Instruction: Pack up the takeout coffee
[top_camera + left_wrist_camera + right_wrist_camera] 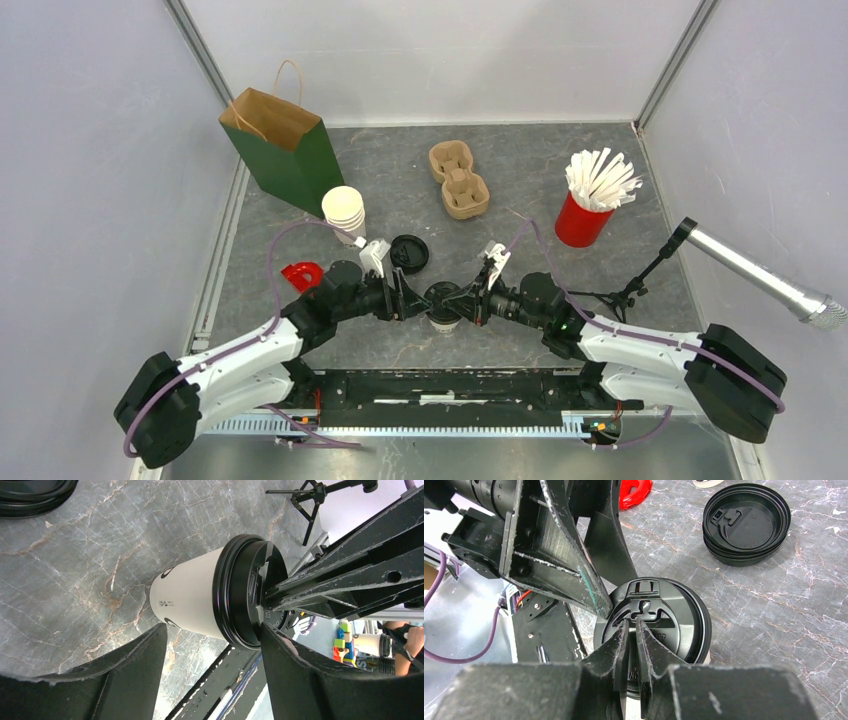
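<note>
The takeout coffee (443,318) stands upright near the table's front edge, between my two grippers. It is a white paper cup (192,597) with dark print and a black lid (684,630). My left gripper (212,630) is open, its fingers (135,675) wide apart, and the cup's side lies just past their tips. I cannot tell whether they touch it. My right gripper (632,625) is shut to a thin slit, and its tips rest on top of the lid. The right gripper's fingers (325,590) press the lid in the left wrist view.
A green paper bag (285,150) stands open at the back left. A stack of plain cups (345,212) is beside it. A cardboard carrier (458,180) lies mid-back. A red cup of straws (585,215) is at the right. Spare black lids (409,253), a red object (300,273) and a microphone (760,275) are nearby.
</note>
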You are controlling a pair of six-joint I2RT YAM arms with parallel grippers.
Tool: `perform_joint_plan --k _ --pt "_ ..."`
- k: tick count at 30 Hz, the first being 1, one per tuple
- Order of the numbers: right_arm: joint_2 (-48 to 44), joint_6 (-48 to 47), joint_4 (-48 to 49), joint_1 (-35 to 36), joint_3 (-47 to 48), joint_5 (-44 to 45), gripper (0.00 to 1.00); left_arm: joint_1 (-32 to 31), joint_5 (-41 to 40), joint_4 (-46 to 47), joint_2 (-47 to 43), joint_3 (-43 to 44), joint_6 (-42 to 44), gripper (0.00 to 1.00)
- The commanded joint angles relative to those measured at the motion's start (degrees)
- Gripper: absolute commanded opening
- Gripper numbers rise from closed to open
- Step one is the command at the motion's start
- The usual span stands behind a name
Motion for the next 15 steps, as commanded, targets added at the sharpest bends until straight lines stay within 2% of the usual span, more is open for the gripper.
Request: perform_joint_plan --k 1,8,15 --pt "2.20 2.00 -5.59 0.00 -1.13 0.53 0.16 -0.26 2.90 5.05 0.64 -1.76 -3.08 0.75" --pt "2.01 2.94 -5.94 0.00 0.42 -0.31 0.16 -0.26 4.00 8.15 5.97 -1.37 -3.03 0.71" --pt "0.24 1.63 -10.33 -0.11 5.06 -0.60 0.18 -0.61 -1.05 -3.89 5.73 2.61 2.17 0.63"
